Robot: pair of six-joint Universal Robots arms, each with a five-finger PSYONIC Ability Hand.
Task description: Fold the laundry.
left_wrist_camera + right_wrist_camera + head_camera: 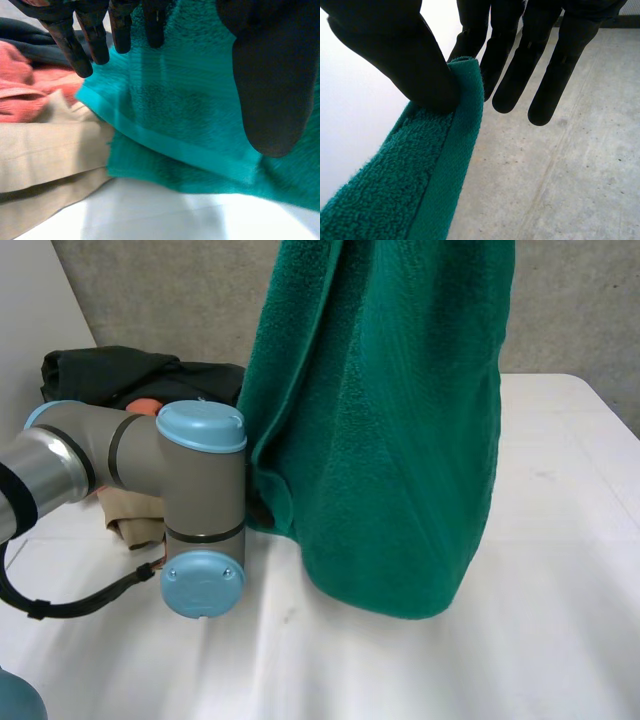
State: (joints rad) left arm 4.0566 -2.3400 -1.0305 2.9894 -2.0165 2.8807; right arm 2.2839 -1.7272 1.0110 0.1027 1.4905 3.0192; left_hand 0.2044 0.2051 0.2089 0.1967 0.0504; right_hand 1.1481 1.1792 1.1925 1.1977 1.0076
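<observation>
A white table (560, 540) stands before a grey wall (590, 310), and over it a green towel (400, 440) hangs in long folds, its lower end touching the tabletop near the middle. At the near left side the left arm (190, 490) bends at a grey joint with light-blue caps, just beside the hanging cloth. Behind that arm, at the table's far left corner, lies a heap of other laundry: a dark garment (120, 370) at the back, a beige cloth (45, 150) in front, and a coral cloth (20, 90) between them.

The left hand (272, 90) is over a hemmed edge of the towel where it meets the beige cloth. Its fingers (75, 50) are straight, the thumb is set well apart, and nothing is caught between them. The right hand (395, 50) pinches the towel's hemmed edge between its thumb and one finger, while the other fingers (517, 75) reach out straight beside it.
</observation>
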